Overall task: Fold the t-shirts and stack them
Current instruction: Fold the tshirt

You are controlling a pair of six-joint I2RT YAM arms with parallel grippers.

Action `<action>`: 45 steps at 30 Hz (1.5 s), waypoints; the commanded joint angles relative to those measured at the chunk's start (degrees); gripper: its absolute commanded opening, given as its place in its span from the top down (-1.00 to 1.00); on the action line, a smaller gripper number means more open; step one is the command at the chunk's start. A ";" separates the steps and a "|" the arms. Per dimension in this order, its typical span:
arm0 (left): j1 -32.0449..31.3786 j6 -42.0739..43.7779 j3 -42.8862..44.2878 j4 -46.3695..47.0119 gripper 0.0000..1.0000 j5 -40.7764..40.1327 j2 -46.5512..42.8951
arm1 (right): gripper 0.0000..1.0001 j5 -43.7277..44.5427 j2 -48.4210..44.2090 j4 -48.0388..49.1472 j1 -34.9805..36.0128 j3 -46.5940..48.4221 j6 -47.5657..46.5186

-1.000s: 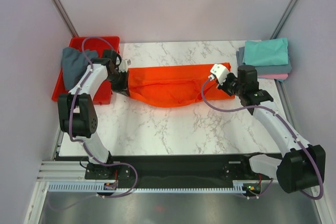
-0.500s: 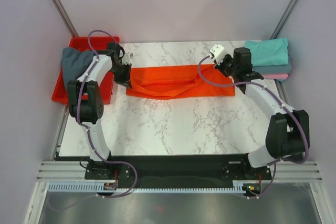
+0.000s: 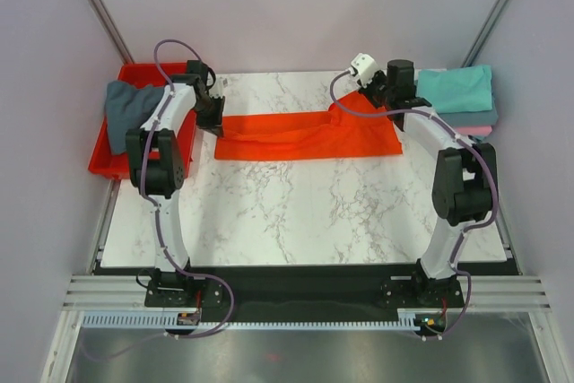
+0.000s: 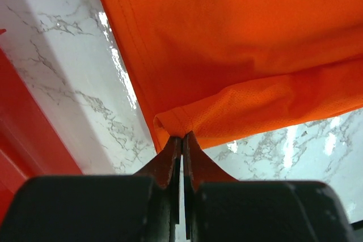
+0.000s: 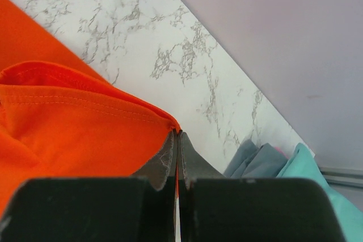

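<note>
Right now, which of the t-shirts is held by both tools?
The bright orange-red cloth t-shirt, stretched between the left tool and the right tool. The folded teal-topped stack and the grey-blue shirt in the red plastic tray lie untouched.

red plastic tray [image 3: 143, 73]: on table's far-left corner | white marble table [image 3: 296, 213] | pale lilac walls [image 3: 296, 6] behind

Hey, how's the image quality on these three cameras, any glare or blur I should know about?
Top external: evenly lit and sharp, only faint shadows along the orange-red t-shirt. Left wrist: bright glare streaks on the marble table, and the left gripper is a dark blur at its base, close to the lens. Right wrist: no glare, the right gripper likewise dark and soft at its base.
</note>
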 commanded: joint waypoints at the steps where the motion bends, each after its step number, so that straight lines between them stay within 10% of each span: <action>1: 0.34 -0.54 2.86 0.37 0.96 -3.02 2.16 | 1.00 0.04 3.00 2.73 -0.03 5.09 1.39; 9: 0.43 -2.12 3.65 1.95 0.79 -8.64 3.14 | 1.00 0.65 9.34 3.79 0.05 9.31 1.91; 12: 0.17 -1.42 4.00 2.22 -0.49 -8.82 2.08 | 1.00 1.00 10.83 4.22 -0.03 10.28 1.83; 15: -0.18 -1.68 2.16 2.57 -0.85 -4.79 -1.51 | 0.45 5.73 10.49 5.72 0.41 9.93 2.44; 17: -0.53 -2.47 -0.56 3.09 -0.88 -3.20 -5.36 | 0.04 9.07 8.12 7.65 0.67 8.62 4.72; 25: -1.15 -3.18 -5.14 5.56 -0.92 1.90 -11.20 | -0.26 8.66 -1.64 1.36 0.67 5.71 17.55; 36: -1.41 -2.58 -0.40 5.12 -0.65 4.36 -1.09 | -0.22 -7.26 6.25 -11.42 -6.09 7.12 49.71; 45: -3.17 2.45 5.14 5.91 -0.47 3.93 5.94 | -0.17 -13.49 17.42 -16.51 -8.20 13.35 51.66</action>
